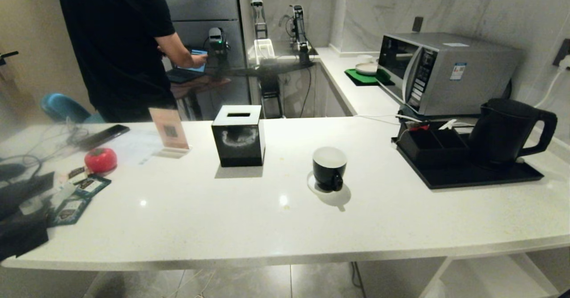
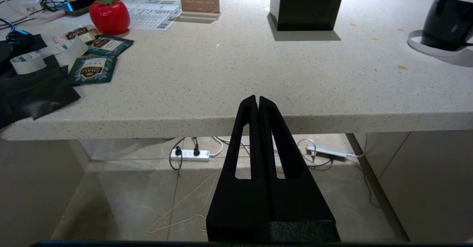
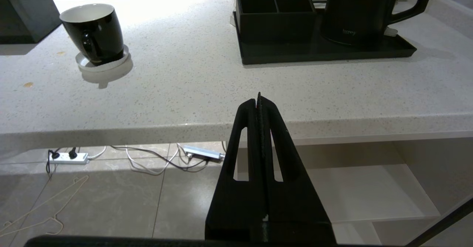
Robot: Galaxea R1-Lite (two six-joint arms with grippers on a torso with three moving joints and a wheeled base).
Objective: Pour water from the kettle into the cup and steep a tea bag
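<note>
The matte-black kettle stands on a black tray at the right of the white counter, handle to the right. The black cup with a white inside sits on a white coaster mid-counter, handle toward me. Tea bag sachets lie at the counter's left end. My left gripper is shut and empty, held in front of the counter edge. My right gripper is shut and empty too, before the edge, short of the tray. Neither arm shows in the head view.
A black cube tissue box stands left of the cup, with a card stand, a red tomato-shaped object, a phone and cables to the left. A compartment box shares the tray. A microwave is behind; a person stands at the back.
</note>
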